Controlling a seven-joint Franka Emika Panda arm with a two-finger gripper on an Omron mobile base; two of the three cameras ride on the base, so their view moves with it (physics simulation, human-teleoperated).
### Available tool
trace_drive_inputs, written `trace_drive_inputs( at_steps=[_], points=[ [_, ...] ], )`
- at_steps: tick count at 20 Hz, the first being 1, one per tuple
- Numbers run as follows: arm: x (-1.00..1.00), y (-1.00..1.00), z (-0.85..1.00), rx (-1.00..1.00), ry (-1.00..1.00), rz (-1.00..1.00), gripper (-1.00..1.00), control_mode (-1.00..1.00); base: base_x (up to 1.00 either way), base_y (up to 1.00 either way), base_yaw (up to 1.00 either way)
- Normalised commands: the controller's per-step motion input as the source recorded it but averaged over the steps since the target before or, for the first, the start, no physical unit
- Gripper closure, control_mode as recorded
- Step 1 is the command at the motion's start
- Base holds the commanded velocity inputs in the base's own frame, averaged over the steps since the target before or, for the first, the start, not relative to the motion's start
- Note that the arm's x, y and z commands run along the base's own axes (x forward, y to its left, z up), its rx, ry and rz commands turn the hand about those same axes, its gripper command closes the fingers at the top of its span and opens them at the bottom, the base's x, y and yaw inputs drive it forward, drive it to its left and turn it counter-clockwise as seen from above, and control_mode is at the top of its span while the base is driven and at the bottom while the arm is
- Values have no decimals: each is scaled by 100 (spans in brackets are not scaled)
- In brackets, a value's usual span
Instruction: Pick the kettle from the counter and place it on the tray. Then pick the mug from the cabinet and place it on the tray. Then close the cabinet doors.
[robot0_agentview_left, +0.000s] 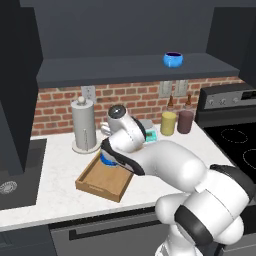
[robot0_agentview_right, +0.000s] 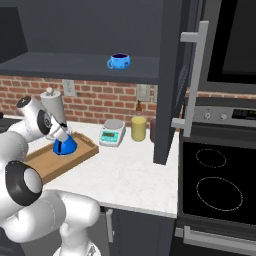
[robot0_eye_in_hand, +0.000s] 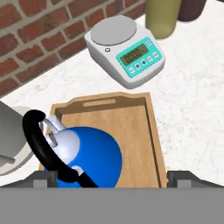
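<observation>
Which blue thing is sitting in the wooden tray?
The cone-shaped kettle with the black handle sits in the tray. The other blue thing, the round mug, is up on the cabinet shelf.

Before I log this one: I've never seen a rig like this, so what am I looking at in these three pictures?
It is a rendered kitchen with a white robot arm on a driving base. Two pictures come from cameras on the base, behind the arm to its left and right. The third looks along the end effector from the hand. On the marble counter lies a wooden tray, and a blue kettle stands in it. The end effector is open above the kettle, its fingers spread wide, so nothing is held. Nearby are a kitchen scale, a paper towel roll and two jars. A blue mug sits on the cabinet shelf, doors open.
</observation>
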Motion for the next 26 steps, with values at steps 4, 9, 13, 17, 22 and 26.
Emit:
trace_drive_inputs(
  at_steps=[4,9,13,17,22,26],
  points=[
    [-16,0,23,0,0,-2,-100,-100,0,0,0],
    [-57,0,16,0,0,0,-100,-100,0,0,0],
    [-73,2,7,0,-1,0,-100,-100,0,0,0],
    [-80,0,10,0,-7,0,-100,-100,0,0,0],
    [-75,-9,29,0,-5,1,-100,-100,0,0,0],
    [-68,-27,30,-6,-6,10,-100,-100,0,0,0]
  ],
)
